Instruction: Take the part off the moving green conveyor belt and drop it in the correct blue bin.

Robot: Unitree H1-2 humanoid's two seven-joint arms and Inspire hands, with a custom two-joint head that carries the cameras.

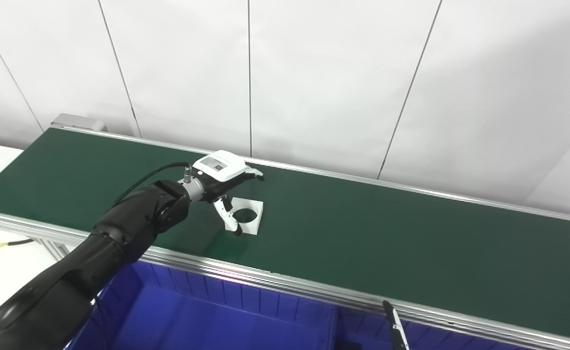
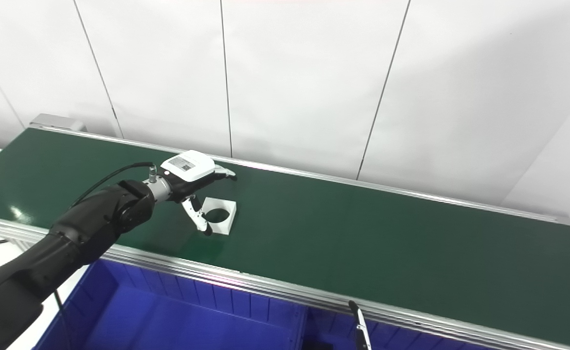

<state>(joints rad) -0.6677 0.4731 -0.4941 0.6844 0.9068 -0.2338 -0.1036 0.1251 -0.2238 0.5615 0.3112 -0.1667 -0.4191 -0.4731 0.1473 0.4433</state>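
A white square part (image 1: 252, 216) with a round hole lies flat on the green conveyor belt (image 1: 363, 233), left of the middle. My left hand (image 1: 224, 184) hovers over the part's left side, open, with its fingers spread above the part's far edge and the thumb reaching down at the near left corner. It holds nothing. Only a thin tip of my right hand (image 1: 396, 328) shows at the bottom edge, over the bin. The same scene shows in the right eye view, with the part (image 2: 222, 216) and my left hand (image 2: 195, 180).
A blue bin (image 1: 207, 316) stands below the belt's near aluminium rail (image 1: 290, 282), with a divider wall near its right side. White wall panels stand behind the belt. A white table surface with a cable (image 1: 3, 245) lies at the left.
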